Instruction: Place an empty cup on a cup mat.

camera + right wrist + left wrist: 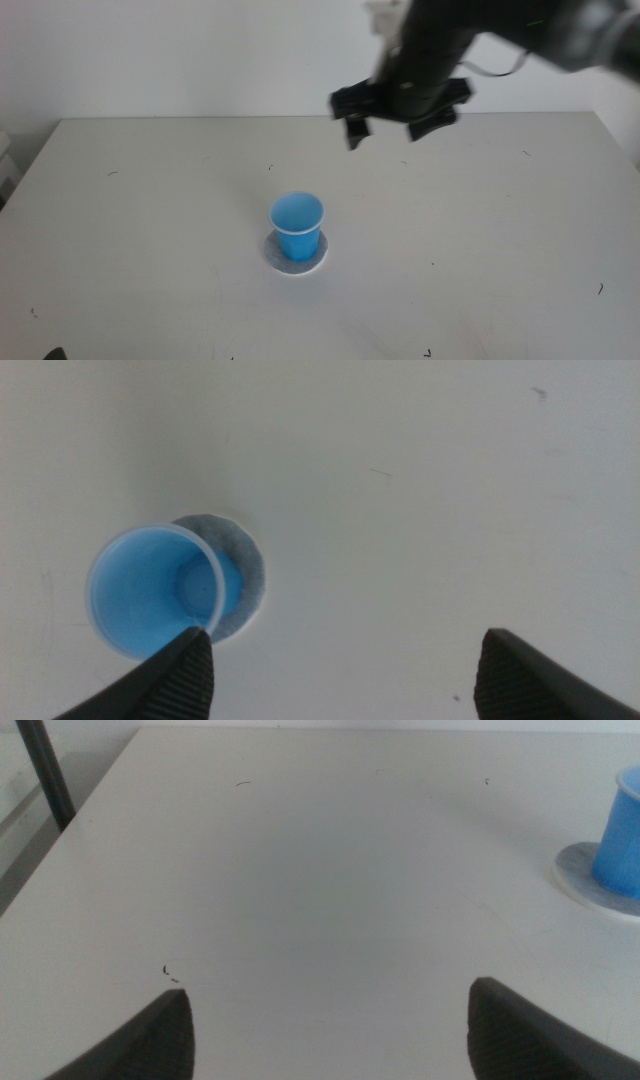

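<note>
Right gripper point(400, 124) hangs in the air above the table point(150, 200), beyond the cup point(297, 226) and well apart from it, its jaws spread wide and holding nothing. That blue cup stands upright and empty on the cup mat point(312, 261), whose grey top shows around its base. Left gripper point(330, 1020) waits above the table, well away from the cup, jaws parted, empty.

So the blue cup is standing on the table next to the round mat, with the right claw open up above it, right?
Not quite: the cup stands upright on the cup mat, not beside it, as the middle view shows. The right gripper is indeed open above it.
</note>
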